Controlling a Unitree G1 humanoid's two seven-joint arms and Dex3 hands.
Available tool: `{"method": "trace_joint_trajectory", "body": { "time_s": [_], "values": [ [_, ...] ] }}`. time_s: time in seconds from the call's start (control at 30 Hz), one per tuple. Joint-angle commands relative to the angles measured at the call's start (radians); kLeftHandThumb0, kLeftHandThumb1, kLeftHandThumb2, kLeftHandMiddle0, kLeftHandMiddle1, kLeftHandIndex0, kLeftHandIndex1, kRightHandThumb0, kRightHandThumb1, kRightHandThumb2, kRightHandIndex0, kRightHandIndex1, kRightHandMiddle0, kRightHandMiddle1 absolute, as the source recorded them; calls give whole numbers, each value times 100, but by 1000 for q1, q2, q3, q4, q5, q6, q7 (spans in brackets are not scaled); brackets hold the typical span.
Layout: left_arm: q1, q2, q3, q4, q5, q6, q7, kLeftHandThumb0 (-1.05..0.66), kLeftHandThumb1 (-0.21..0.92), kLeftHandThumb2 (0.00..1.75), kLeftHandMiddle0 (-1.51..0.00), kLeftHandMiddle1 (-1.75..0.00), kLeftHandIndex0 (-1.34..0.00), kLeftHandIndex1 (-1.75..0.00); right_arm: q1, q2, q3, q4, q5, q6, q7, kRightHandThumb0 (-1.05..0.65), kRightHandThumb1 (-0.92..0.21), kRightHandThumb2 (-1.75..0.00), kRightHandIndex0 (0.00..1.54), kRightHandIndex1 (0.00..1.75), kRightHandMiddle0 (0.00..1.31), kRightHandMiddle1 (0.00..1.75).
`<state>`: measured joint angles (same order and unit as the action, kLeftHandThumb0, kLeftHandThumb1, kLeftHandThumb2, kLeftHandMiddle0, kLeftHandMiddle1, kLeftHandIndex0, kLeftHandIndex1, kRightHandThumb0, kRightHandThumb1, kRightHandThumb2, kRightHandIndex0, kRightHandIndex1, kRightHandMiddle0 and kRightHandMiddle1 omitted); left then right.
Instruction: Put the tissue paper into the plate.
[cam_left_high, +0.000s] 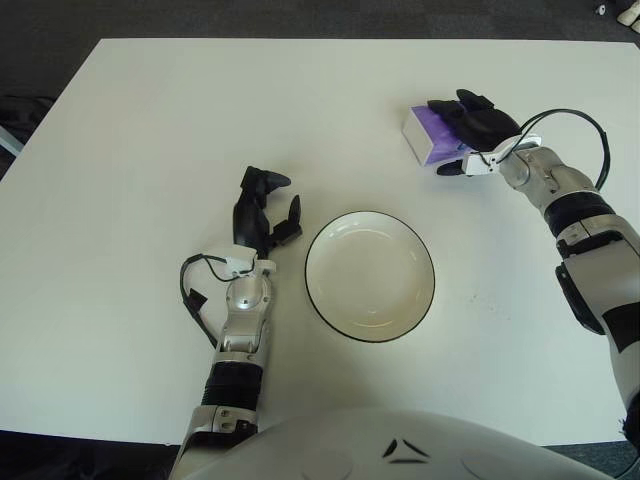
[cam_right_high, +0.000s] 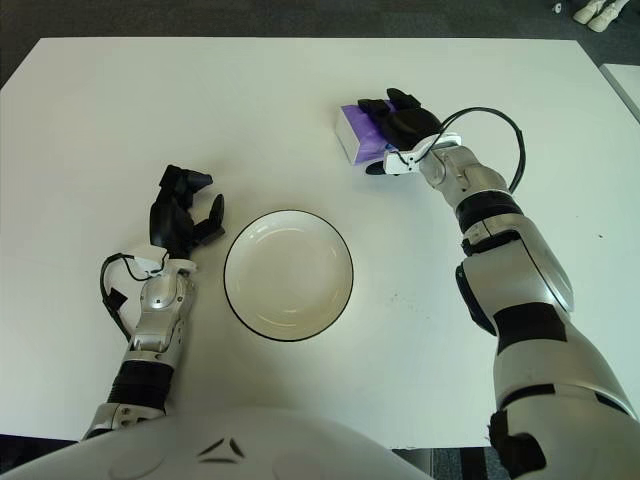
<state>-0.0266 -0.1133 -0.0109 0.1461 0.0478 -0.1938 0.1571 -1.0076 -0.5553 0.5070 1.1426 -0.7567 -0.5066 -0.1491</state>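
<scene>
Table (cam_left_high: 130, 150): plate (cam_left_high: 370, 276) near front-centre, nothing in it. Left hand (cam_left_high: 264, 212) just beside plate's left rim, apart from it, forearm running back toward robot body. Tissue pack (cam_left_high: 428, 136) behind & to right of plate, well apart from it, lying on table. Right hand (cam_left_high: 478, 125) on top of pack's right part, fingers draped over it, thumb at near edge; prob. touching, grip not clear. Right forearm extends right/front from pack.

Bright even light, soft shadows, sharp focus.
</scene>
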Motion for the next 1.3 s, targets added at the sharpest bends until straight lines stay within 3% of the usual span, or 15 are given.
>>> {"method": "trace_joint_trajectory", "body": {
  "time_s": [0.0, 0.53, 0.9, 1.1, 1.27],
  "values": [
    [80, -19, -4, 71, -7, 45, 3, 0, 56, 88, -62, -125, -39, -175, 14, 20, 27, 32, -19, 7, 13, -98, -57, -64, 0, 0, 0, 24],
    [81, -22, -1, 69, -13, 49, 4, 0, 55, 88, -63, -124, -39, -175, 26, 48, 78, 90, -24, 34, 35, -102, -63, -59, 0, 0, 0, 16],
    [80, -26, -1, 62, -10, 71, 14, 0, 55, 89, -64, -124, -38, -175, 38, 59, 70, 99, -9, 50, 16, -97, -63, -61, 7, 7, 0, 51],
    [77, -25, -1, 67, -12, 69, 13, 0, 56, 87, -63, -125, -36, -175, 45, 66, 60, 100, 0, 58, 0, -91, -56, -66, 1, 82, 0, 83],
    [76, -23, -2, 70, -9, 63, 14, 0, 57, 86, -61, -126, -37, -175, 53, 66, 52, 97, 15, 48, -6, -90, -50, -72, 0, 123, 0, 114]
  ]
}}
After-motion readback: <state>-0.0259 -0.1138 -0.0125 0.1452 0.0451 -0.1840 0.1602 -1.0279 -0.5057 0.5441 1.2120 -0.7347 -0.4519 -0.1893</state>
